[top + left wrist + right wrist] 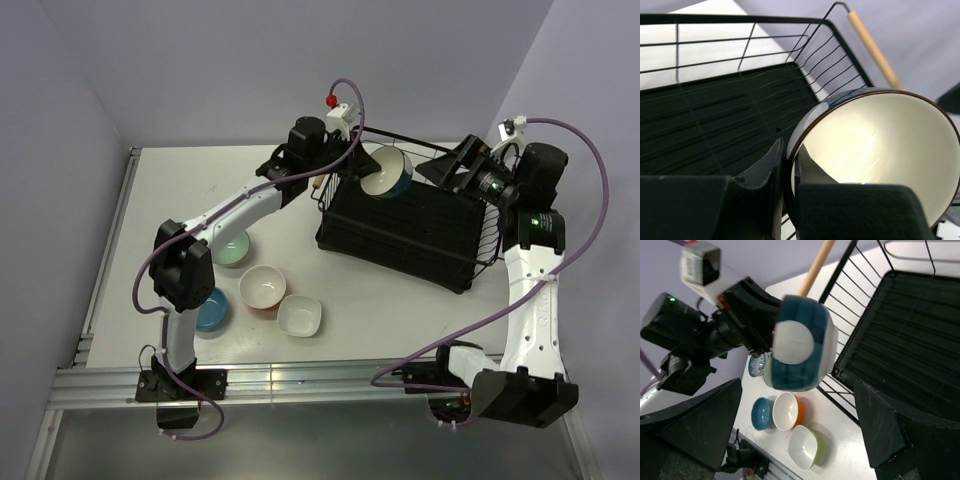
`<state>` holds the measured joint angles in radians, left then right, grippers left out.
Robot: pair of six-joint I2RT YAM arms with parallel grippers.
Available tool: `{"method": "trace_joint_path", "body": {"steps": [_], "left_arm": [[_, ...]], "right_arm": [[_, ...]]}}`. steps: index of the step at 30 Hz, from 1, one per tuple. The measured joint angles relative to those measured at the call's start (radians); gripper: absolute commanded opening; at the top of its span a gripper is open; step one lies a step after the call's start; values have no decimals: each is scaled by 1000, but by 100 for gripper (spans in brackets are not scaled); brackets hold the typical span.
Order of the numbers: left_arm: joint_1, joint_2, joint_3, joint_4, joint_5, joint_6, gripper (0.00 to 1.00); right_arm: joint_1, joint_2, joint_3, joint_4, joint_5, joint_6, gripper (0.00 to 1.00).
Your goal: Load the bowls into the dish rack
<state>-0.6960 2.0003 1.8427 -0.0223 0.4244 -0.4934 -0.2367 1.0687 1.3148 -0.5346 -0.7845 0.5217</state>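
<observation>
Brown-rimmed bowl (386, 171), tilted on edge, hangs above the left end of the dish rack (400, 235), its rim clamped in the left hand (787, 195). Right hand (447, 170) is spread wide near the rack's far right corner, holding nothing. Mint bowl (233, 250), blue bowl (212, 310), orange-sided bowl (262, 288) and square white bowl (299, 316) sit on the tabletop (180, 190).

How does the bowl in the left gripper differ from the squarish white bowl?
The held bowl is round, brown-rimmed; the squarish bowl has no dark rim. The held bowl hangs tilted over the dish rack in the left gripper; the squarish bowl sits upright on the table. Both are pale inside.
</observation>
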Motion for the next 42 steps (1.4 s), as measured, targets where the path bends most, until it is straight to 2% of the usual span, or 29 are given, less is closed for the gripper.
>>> {"method": "trace_joint_path", "body": {"steps": [8, 20, 29, 35, 38, 39, 40, 41, 42], "left_arm": [[0, 10, 3, 79, 41, -82, 0], [1, 27, 3, 116, 66, -137, 0], [1, 28, 3, 129, 76, -151, 0], [0, 28, 3, 129, 68, -150, 0], [1, 28, 3, 127, 60, -148, 0], [1, 28, 3, 126, 58, -147, 0], [1, 28, 3, 124, 56, -146, 0], [1, 28, 3, 122, 55, -146, 1], [1, 28, 3, 122, 54, -146, 3]], "right_arm": [[85, 41, -66, 47, 61, 30, 100], [156, 111, -71, 130, 50, 71, 100], [163, 125, -71, 151, 11, 95, 88], [162, 135, -73, 173, -18, 116, 73], [162, 142, -74, 178, -19, 117, 58], [162, 143, -74, 179, -21, 117, 47], [162, 145, -74, 179, -22, 117, 41], [162, 146, -74, 179, -23, 117, 26], [162, 146, -74, 179, -23, 117, 17]]}}
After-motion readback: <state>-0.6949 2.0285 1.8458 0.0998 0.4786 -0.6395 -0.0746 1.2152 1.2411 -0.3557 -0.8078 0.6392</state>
